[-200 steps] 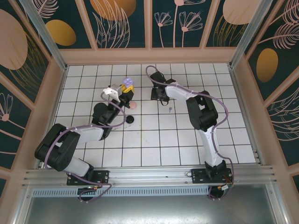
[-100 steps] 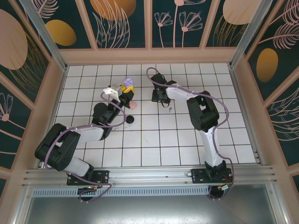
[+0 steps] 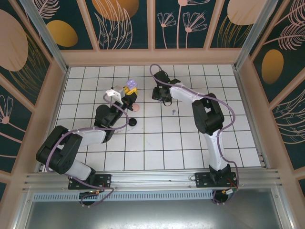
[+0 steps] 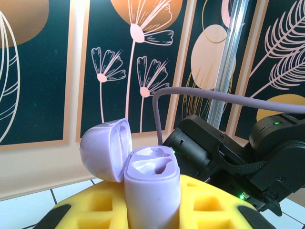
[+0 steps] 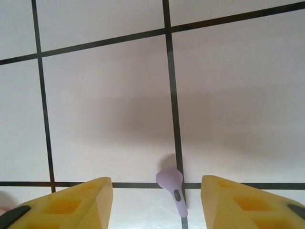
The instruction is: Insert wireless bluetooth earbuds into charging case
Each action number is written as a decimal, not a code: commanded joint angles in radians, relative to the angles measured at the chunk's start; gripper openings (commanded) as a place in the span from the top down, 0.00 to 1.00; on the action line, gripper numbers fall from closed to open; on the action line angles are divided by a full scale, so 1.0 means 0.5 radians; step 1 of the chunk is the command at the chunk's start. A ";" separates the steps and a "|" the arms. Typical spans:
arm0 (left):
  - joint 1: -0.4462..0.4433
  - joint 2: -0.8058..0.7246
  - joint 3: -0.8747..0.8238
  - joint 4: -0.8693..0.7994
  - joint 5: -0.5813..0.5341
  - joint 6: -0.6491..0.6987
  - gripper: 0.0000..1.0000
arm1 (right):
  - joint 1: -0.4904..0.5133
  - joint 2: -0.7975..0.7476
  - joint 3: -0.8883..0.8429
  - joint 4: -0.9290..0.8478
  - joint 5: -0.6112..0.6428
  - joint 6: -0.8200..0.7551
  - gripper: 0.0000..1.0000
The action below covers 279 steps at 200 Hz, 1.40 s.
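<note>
No text, label, brand, number or sign could be read. The lilac charging case [image 4: 151, 188] was seen to be unmarked, and only flower, leaf and oval patterns were painted on the wall panels [image 3: 128, 24] at 12 o'clock

Overhead light: bright and even over the white tiles [image 3: 190, 138]; faint soft shadows beside the arms [image 3: 205, 114].
Left wrist focus: lilac case [image 4: 151, 183] crisp and evenly lit (its shell shades gently toward the base); wall panels [image 4: 47, 71] slightly soft.
Right wrist shade: a broad dim band crosses the tile; lilac earbud [image 5: 172, 185] throws a blurry shadow just above itself.
Right wrist focus: yellow pads [image 5: 95, 191] at the bottom edge soft.
</note>
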 commanded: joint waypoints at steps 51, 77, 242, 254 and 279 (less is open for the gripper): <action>0.012 -0.001 0.044 0.086 0.030 -0.023 1.00 | -0.005 0.066 0.046 -0.047 0.027 -0.245 0.53; 0.010 -0.001 0.046 0.087 0.030 -0.026 1.00 | -0.004 0.104 0.075 -0.050 0.038 -0.297 0.55; 0.010 0.017 0.070 0.078 0.040 -0.032 1.00 | 0.036 0.192 0.126 -0.114 0.106 -0.393 0.65; 0.009 0.017 0.068 0.077 0.040 -0.033 1.00 | 0.048 0.192 0.123 -0.122 0.125 -0.408 0.66; 0.010 0.014 0.069 0.079 0.040 -0.035 1.00 | 0.060 0.196 0.109 -0.134 0.154 -0.421 0.67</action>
